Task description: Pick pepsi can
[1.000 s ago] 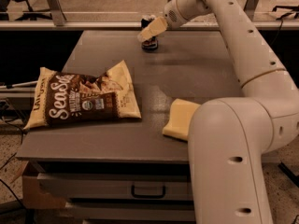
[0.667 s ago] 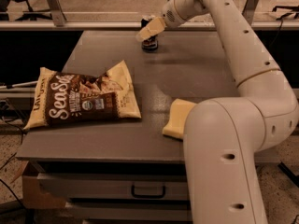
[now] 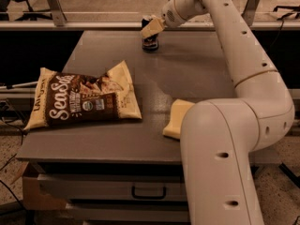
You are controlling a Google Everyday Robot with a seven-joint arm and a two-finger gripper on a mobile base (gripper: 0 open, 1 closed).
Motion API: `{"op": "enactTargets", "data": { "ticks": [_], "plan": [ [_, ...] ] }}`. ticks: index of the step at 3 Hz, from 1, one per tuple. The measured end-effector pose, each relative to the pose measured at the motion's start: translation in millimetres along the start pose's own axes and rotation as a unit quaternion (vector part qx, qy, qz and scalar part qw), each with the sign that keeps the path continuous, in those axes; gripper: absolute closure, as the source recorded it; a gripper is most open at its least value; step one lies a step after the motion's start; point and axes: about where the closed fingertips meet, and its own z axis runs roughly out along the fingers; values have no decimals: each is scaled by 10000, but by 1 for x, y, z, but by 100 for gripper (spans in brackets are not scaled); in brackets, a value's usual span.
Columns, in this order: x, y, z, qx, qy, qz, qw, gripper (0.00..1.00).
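The pepsi can (image 3: 150, 44) is a small dark can standing upright near the far edge of the grey table (image 3: 201, 74). My gripper (image 3: 152, 28) is at the can's top, reaching in from the right and covering its upper part. My white arm runs from the bottom right up over the right side of the table to the can.
A brown and cream snack bag (image 3: 84, 100) lies flat on the table's left side. A pale yellow sponge-like block (image 3: 174, 120) lies near the front edge, partly behind my arm. A rail (image 3: 70, 26) runs behind the table. Drawers (image 3: 147, 189) sit under the front.
The gripper stays at the can's top. The near part of my arm has shifted slightly to the left. The can has not moved.
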Motion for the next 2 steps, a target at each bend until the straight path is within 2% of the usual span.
{"op": "enactTargets", "data": {
  "ticks": [1, 2],
  "plan": [
    [-1, -2, -3, 24, 5, 2, 10000, 71],
    [-6, -5, -11, 106, -19, -48, 9999, 95]
  ]
}}
